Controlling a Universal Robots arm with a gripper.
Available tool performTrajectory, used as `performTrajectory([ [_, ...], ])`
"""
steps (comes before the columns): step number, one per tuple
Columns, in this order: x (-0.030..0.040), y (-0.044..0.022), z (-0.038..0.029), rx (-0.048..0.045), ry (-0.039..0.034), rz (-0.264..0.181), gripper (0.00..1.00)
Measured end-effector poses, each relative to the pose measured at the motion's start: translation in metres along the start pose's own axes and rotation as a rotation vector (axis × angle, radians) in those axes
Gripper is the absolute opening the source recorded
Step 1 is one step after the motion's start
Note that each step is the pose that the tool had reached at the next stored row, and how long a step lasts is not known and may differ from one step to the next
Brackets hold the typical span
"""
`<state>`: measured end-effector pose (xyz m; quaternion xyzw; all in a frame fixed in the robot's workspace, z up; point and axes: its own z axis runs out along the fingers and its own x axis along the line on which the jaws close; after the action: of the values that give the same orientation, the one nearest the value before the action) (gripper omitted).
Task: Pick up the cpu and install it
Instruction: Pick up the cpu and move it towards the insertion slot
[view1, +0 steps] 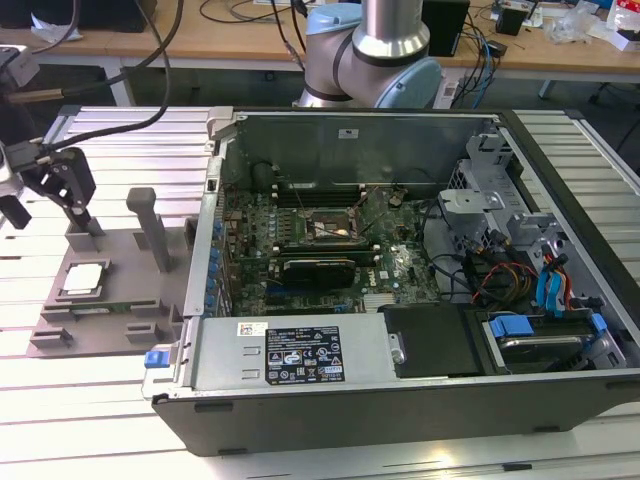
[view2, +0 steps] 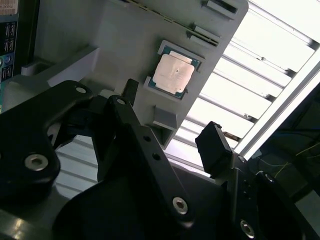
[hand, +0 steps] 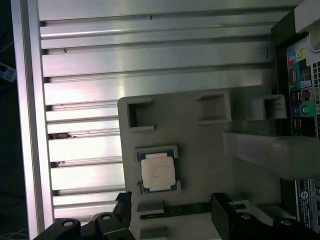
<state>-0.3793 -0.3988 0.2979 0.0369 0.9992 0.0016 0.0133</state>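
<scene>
The cpu (view1: 82, 278) lies flat in its recess on the grey tray (view1: 130, 288), low on the exterior view's left. The gripper (hand: 171, 197) hangs above it, jaws apart. I'd centre it squarely, then pinch the edges gently.

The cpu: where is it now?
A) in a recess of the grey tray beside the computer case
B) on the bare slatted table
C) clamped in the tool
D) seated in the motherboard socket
A: the cpu lies flat in a recess of the grey tray, the open tool apart from it.
</scene>
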Motion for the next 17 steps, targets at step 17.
performTrajectory([
  [17, 0.0006, -0.0001, 0.0209, 0.0, 0.0001, 0.0, 0.74],
])
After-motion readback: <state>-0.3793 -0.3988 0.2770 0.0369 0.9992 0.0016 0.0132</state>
